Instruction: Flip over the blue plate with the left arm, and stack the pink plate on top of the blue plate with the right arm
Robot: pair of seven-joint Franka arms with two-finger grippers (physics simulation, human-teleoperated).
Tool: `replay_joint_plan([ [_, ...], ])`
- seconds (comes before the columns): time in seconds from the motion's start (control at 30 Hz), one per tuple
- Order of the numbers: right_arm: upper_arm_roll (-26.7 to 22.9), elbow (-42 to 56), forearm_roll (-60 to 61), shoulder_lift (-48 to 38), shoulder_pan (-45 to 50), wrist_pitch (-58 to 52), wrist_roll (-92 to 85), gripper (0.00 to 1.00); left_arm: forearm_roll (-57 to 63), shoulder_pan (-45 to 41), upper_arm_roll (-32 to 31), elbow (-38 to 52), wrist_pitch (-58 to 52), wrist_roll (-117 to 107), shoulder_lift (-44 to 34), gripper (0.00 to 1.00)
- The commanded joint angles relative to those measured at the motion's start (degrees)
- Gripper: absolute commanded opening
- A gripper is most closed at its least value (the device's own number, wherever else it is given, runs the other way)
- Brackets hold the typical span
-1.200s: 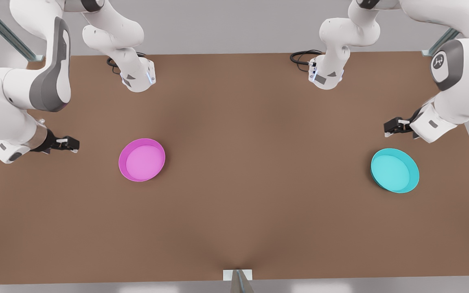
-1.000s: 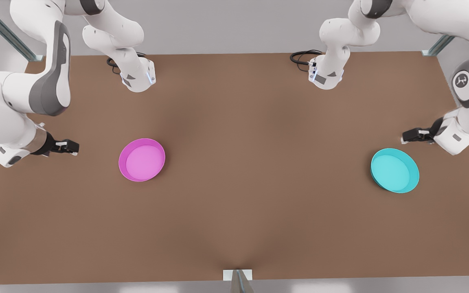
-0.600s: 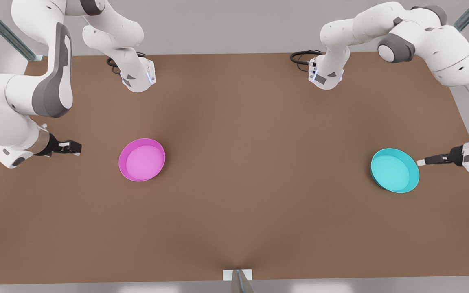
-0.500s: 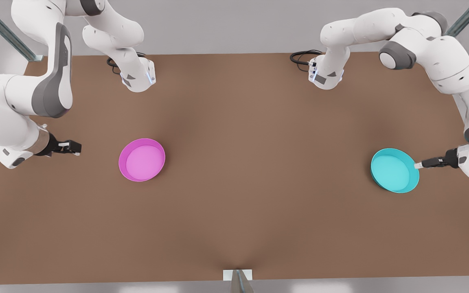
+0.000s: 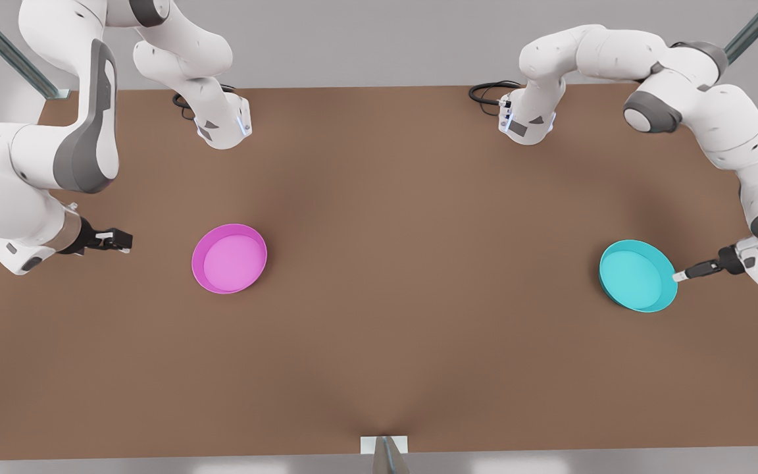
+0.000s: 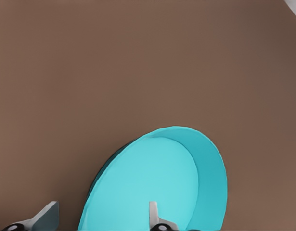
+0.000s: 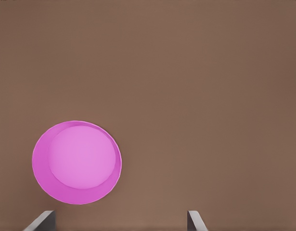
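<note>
The blue plate lies rim up near the front view's right edge of the table. My left gripper reaches in low from the front view's right and touches the plate's rim. In the left wrist view this gripper is open: one fingertip is over the blue plate's inside, the other outside the rim. The pink plate lies rim up left of centre. My right gripper waits well apart from it, toward the front view's left. It is open, with the pink plate ahead of it.
The brown table stretches wide between the two plates. Both arm bases stand at the far edge, with a black cable beside each. A small metal bracket sits at the near edge.
The left gripper has swung from behind the blue plate down to its rim on the front view's right, dropping low. The right arm has barely shifted. Neither plate has moved.
</note>
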Motion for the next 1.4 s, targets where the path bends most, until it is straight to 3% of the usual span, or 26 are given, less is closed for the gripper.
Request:
replay_joint_plan([
  [0.0, 0.0, 0.0, 0.0, -0.1, 0.0, 0.0, 0.0, 1.00, 1.5, 0.0, 0.0, -0.1, 0.5, -0.1, 0.0, 0.73],
  [0.1, 0.0, 0.0, 0.0, 0.0, 0.0, 0.0, 0.0, 1.00, 4.2, -0.4, -0.1, -0.4, 3.3, 0.0, 0.3, 0.64],
  [0.17, 0.0, -0.1, 0.1, 0.0, 0.1, 0.0, 0.1, 1.00, 4.2, -0.4, -0.1, -0.5, 3.4, 0.0, 0.6, 0.46],
  [0.9, 0.3, 0.0, 0.1, -0.1, 0.4, -0.4, 0.4, 1.00, 4.3, -3.4, -0.5, -4.2, 8.4, -0.6, 0.6, 0.40],
  [0.97, 0.3, 0.0, 0.1, -0.1, 0.4, -0.4, 0.4, 1.00, 4.4, -3.3, -0.5, -4.1, 8.3, -0.6, 0.6, 0.27],
  [1.03, 0.3, 0.0, 0.1, -0.1, 0.4, -0.4, 0.4, 1.00, 4.4, -3.3, -0.5, -4.1, 8.3, -0.6, 0.6, 0.21],
  [1.37, 0.3, 0.0, 0.1, -0.1, 0.4, -0.4, 0.4, 1.00, 3.9, -3.3, -0.5, -3.6, 7.2, -0.1, -0.4, 0.21],
])
